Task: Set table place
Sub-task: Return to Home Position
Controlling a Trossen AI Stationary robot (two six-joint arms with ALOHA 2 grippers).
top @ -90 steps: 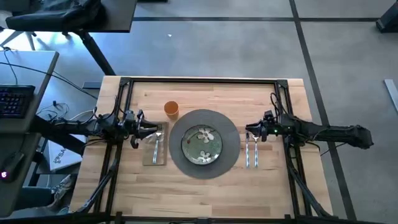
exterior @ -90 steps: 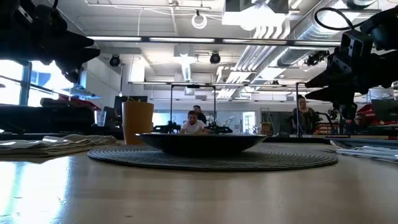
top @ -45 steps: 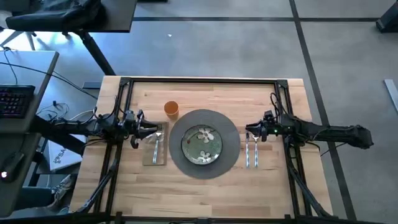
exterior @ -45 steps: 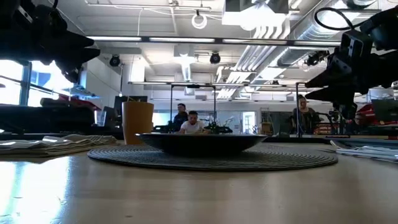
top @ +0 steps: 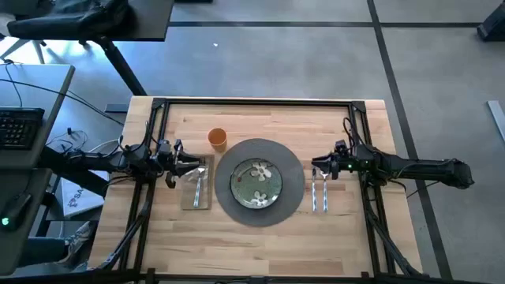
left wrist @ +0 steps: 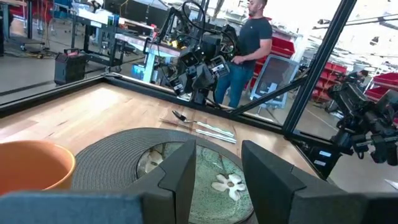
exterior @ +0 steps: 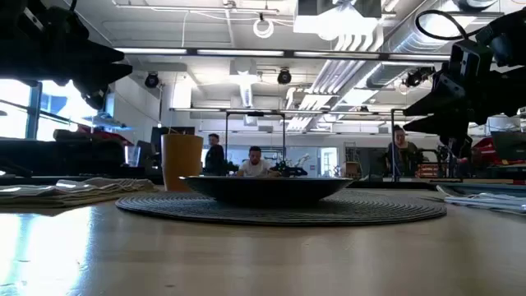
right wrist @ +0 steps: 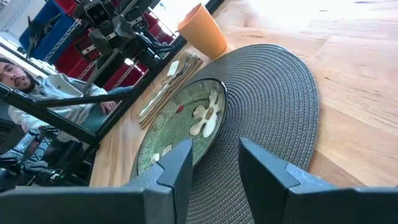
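Observation:
The round dark-grey placemat [top: 293, 170] lies mid-table with the green flowered plate [top: 256, 184] resting flat on it. The orange cup [top: 217, 139] stands upright off the mat's far left. A beige napkin [top: 196, 192] lies left of the mat with a silver fork [top: 199, 183] on top. Two silver pieces, the knife and spoon [top: 319, 193], lie right of the mat. My left gripper [top: 188, 166] hovers open above the napkin's far end. My right gripper [top: 318, 168] hovers open above the far ends of the knife and spoon. Both wrist views show nothing between the fingers [left wrist: 180, 171] [right wrist: 177, 168].
The table [top: 260, 244] has bare wood near the front and along the far side. A black frame [top: 256, 101] rims the far edge and both sides. A grey desk with a keyboard [top: 20, 126] stands off to the left. People stand in the room beyond.

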